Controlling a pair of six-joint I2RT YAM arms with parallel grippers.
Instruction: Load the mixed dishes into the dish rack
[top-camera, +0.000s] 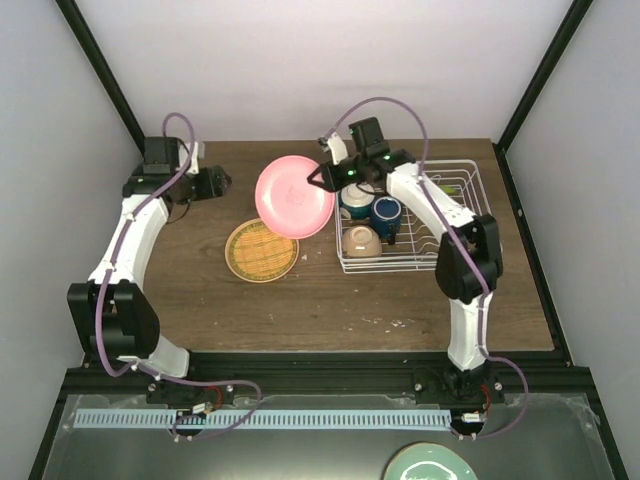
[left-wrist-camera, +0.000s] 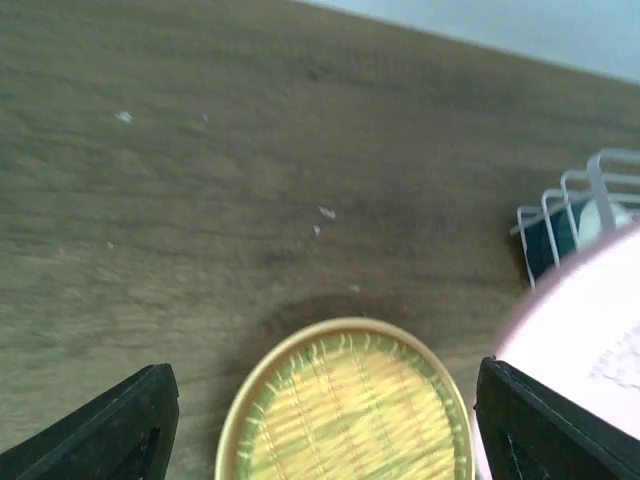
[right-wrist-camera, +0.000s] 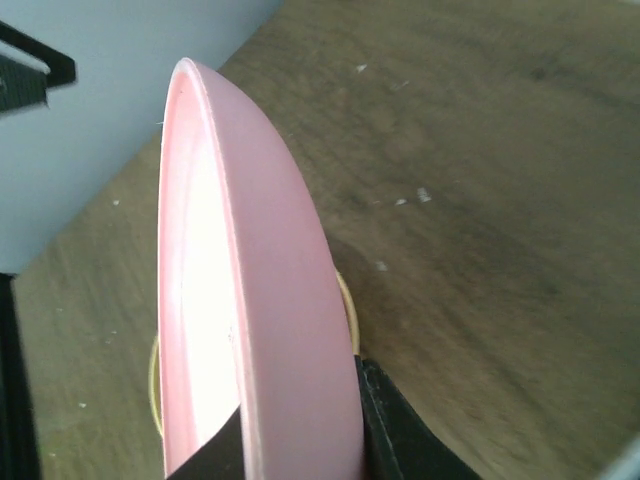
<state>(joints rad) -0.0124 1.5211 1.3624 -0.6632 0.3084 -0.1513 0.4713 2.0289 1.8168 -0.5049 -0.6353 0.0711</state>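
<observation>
The brown table (top-camera: 300, 310) fills the middle of the top view, and the dish rack (top-camera: 400, 268) sits right of centre. The pink plate (top-camera: 290, 198) is held tilted at centre, just left of the rack, its rim pinched by the right gripper (top-camera: 318, 180). The woven yellow plate (top-camera: 262, 250) lies flat lower left of it. A cream bowl (top-camera: 362, 242) and a dark blue mug (top-camera: 387, 211) sit in the rack. At upper left, the left gripper (top-camera: 218, 182) is spread wide and empty.

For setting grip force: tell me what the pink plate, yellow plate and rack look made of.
Pink plate: likely plastic or melamine, smooth with a soft sheen; thin, evenly coloured rim.
Yellow plate: woven look inside a smooth tan rim, probably printed plastic; real wicker possible.
Dish rack: thin wire, seemingly metal with white coating.
</observation>
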